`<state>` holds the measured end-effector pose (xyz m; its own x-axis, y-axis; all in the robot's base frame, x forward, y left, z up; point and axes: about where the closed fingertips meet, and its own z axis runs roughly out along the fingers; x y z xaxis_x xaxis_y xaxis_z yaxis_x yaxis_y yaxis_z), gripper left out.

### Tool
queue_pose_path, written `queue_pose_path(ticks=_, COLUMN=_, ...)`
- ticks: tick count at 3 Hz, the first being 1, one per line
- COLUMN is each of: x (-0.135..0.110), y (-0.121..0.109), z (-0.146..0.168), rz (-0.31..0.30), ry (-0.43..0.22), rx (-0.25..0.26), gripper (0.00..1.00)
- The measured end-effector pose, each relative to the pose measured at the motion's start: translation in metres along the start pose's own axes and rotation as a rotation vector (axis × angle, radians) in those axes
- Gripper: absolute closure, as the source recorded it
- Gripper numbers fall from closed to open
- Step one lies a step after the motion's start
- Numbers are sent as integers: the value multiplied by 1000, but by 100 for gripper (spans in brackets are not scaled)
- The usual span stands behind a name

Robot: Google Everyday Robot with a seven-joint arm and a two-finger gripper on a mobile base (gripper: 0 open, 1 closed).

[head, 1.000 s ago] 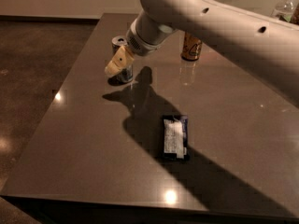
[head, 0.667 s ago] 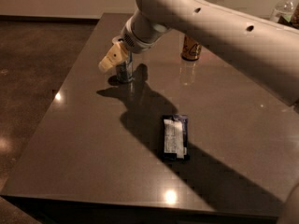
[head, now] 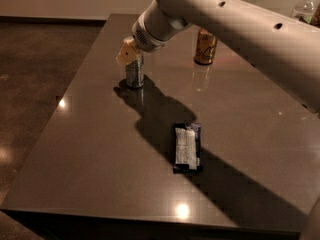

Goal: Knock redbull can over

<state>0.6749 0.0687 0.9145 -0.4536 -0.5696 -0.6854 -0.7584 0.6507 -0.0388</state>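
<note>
The redbull can (head: 134,74) is a slim silver can with blue panels. It stands upright on the dark table (head: 90,149), left of the middle and towards the back. My gripper (head: 127,53) is at the can's top, on its upper left side, at the end of the white arm (head: 225,19) that reaches in from the upper right. The gripper covers the can's top rim. I cannot tell whether it touches the can.
A wider gold can (head: 205,46) stands upright at the back, right of the redbull can. A dark snack packet with a white label (head: 186,146) lies flat in the middle. A clear bottle (head: 307,6) shows at the far right edge.
The gripper has swung a little to the left and then back to the right, at the can's top. More of the can's body shows below it. The can still stands upright.
</note>
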Motion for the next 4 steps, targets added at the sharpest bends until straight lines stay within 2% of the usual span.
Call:
queue_pose_path(ticks=2, x=-6, y=-14, z=-33, rz=-53, ry=10, rx=-64, gripper=87)
queue_pose_path(ticks=3, x=2, y=-38, z=-63, rz=-116, ry=142, rx=-67, gripper=100)
queue_pose_path(ticks=4, x=28, y=-48, z=-89, rz=-184, ry=256, rx=-42, gripper=100)
